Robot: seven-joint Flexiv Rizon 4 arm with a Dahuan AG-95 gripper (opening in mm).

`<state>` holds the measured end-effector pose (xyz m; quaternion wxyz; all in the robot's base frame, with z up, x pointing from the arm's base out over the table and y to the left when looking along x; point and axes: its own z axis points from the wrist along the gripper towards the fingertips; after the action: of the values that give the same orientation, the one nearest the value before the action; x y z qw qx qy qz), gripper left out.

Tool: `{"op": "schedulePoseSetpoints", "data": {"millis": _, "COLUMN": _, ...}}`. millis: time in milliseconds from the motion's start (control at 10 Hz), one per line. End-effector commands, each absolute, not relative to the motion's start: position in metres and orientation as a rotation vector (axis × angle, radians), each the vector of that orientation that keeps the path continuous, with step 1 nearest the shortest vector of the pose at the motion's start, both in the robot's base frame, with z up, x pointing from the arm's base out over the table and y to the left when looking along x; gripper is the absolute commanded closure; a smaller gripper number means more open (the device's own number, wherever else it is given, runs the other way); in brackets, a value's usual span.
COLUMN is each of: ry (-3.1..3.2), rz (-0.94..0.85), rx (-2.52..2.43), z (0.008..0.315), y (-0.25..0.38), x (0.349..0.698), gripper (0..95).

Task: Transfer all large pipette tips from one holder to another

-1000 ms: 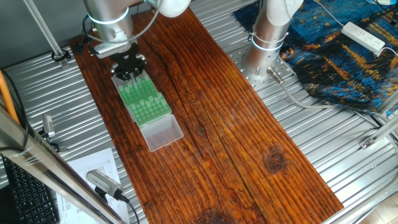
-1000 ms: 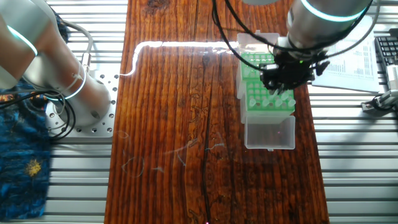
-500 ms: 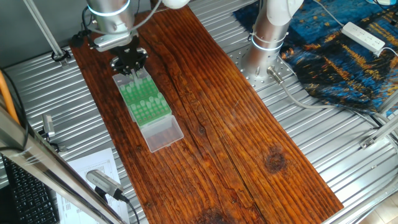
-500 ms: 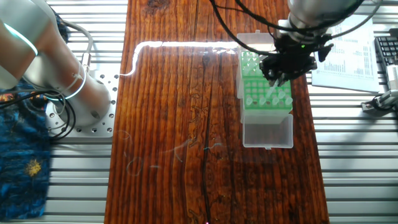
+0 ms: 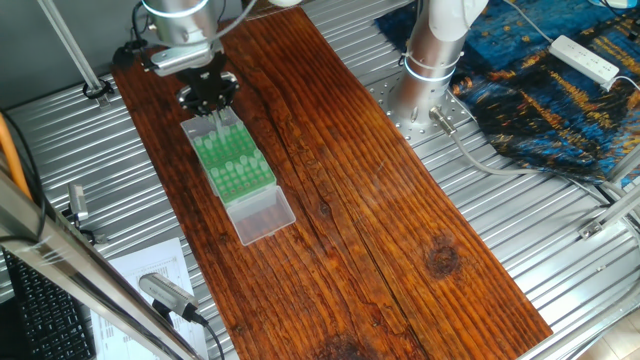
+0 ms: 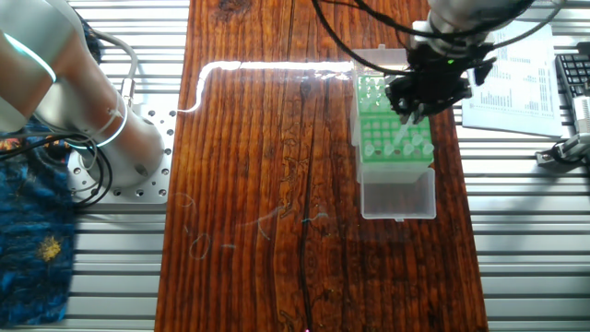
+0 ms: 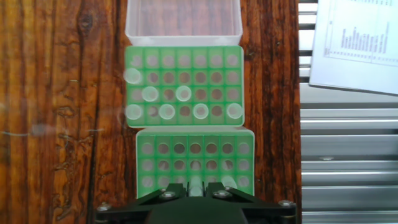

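Note:
My gripper point(image 7: 196, 185) is shut on one translucent large pipette tip point(image 7: 196, 181) and holds it above the near green rack point(image 7: 195, 157), whose holes look mostly empty. A second tip point(image 7: 227, 181) stands in that rack's front row. The far green rack point(image 7: 184, 68) holds several whitish tips, such as one point(image 7: 150, 93) on its left side. In one fixed view the gripper point(image 5: 207, 100) hangs over the racks' far end point(image 5: 232, 160) with the tip point(image 5: 217, 123) pointing down. In the other fixed view the gripper point(image 6: 419, 92) is above the racks point(image 6: 395, 138).
A clear plastic lid point(image 7: 183, 18) lies open beyond the far rack, also seen in one fixed view point(image 5: 262, 215). A printed paper sheet point(image 7: 354, 43) lies on the metal table beside the wooden board point(image 5: 380, 200). The arm's base point(image 5: 430, 60) stands at the board's far side.
The gripper has risen off the rack with a tip held in it and moved toward the rack's end away from the clear lid.

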<state>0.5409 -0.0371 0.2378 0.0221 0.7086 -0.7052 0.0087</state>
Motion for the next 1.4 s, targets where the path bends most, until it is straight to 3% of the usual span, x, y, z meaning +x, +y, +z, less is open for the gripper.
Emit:
{"op": "schedulePoseSetpoints", "data": {"millis": 100, "ry": -2.186, "rz": 0.025, "rx": 2.194, "z": 0.242, "y": -0.038, "x": 0.54, "gripper": 95.0}}
{"op": "schedulePoseSetpoints", "data": {"millis": 1400, "ry": -2.263, "rz": 0.025, "rx": 2.069, "z": 0.306, "y": -0.021, "x": 0.549, "gripper": 95.0}}
